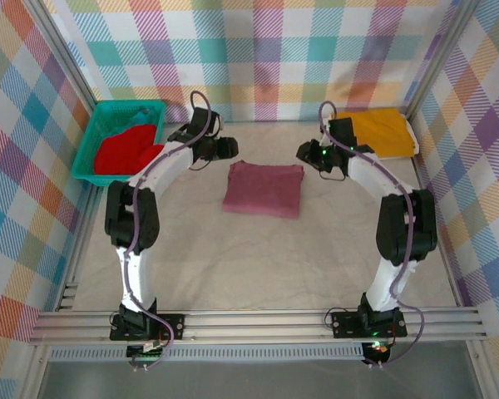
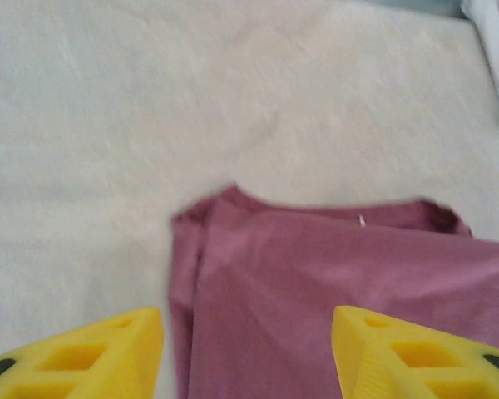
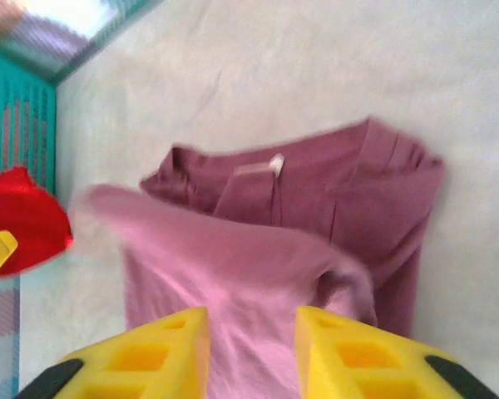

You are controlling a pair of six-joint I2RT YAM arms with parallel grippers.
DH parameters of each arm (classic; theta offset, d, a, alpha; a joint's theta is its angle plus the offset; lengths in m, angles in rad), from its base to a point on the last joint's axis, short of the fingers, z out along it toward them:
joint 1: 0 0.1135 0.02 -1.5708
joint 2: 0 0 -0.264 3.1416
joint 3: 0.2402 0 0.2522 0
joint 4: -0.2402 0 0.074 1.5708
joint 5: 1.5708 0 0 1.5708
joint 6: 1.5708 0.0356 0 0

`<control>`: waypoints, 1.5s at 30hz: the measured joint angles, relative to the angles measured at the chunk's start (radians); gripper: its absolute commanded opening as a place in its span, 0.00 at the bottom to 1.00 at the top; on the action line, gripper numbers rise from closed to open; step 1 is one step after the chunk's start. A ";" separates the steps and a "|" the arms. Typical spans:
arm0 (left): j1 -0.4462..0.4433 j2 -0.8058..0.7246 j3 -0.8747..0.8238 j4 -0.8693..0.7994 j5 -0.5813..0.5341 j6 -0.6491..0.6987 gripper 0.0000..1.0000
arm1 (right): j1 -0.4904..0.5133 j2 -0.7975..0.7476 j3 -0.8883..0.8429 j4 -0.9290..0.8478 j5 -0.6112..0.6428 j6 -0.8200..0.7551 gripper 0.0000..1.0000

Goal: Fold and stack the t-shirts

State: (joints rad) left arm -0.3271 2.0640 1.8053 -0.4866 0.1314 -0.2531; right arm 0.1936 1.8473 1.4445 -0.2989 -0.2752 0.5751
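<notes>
lying folded — maroon t-shirt (image 1: 264,189) | left hand (image 2: 246,326) wide, empty, at its left | right hand (image 3: 251,322) narrow, empty, at its right

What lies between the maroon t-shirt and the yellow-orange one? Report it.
In the top view, the right gripper and the right arm behind it sit between the maroon t-shirt and the yellow-orange t-shirt.

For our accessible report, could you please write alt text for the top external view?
A folded maroon t-shirt lies mid-table between the left gripper and the right gripper, which hover near its far corners. A red t-shirt sits in a teal basket at far left; a yellow-orange t-shirt lies folded at far right.
</notes>
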 measured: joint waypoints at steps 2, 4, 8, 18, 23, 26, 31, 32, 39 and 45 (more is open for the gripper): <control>0.007 0.038 0.055 -0.016 -0.002 0.008 0.55 | -0.022 0.023 0.037 -0.002 -0.001 0.003 0.35; 0.009 0.029 0.047 -0.016 -0.003 0.007 0.54 | -0.037 0.015 0.035 -0.010 -0.005 0.004 0.37; -0.016 -0.113 -0.166 0.042 -0.021 -0.011 0.49 | -0.025 -0.062 -0.048 -0.009 -0.035 -0.006 0.28; -0.154 -0.241 -0.559 0.265 -0.022 -0.071 0.39 | 0.114 -0.039 -0.180 0.040 -0.164 -0.045 0.07; -0.146 -0.168 -0.616 0.355 -0.063 -0.095 0.38 | 0.090 0.158 -0.108 0.071 -0.165 -0.040 0.05; -0.145 -0.159 -0.697 0.425 -0.074 -0.124 0.38 | 0.076 0.252 -0.070 0.081 -0.173 -0.030 0.04; -0.151 -0.211 -0.816 0.571 -0.087 -0.176 0.38 | 0.077 0.267 -0.084 0.110 -0.181 -0.014 0.03; -0.155 -0.226 -0.843 0.592 -0.092 -0.187 0.38 | 0.080 0.257 -0.108 0.128 -0.183 -0.010 0.02; -0.216 -0.355 -0.999 0.609 -0.145 -0.249 0.38 | 0.137 0.087 -0.343 0.162 -0.170 0.014 0.04; -0.256 -0.472 -1.042 0.488 -0.186 -0.274 0.40 | 0.175 -0.065 -0.399 0.082 -0.153 0.027 0.17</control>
State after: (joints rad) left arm -0.5831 1.5921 0.7635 0.0017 -0.0544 -0.5274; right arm 0.3691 1.7824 1.0451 -0.2165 -0.4282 0.6022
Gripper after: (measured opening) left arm 0.383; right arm 0.157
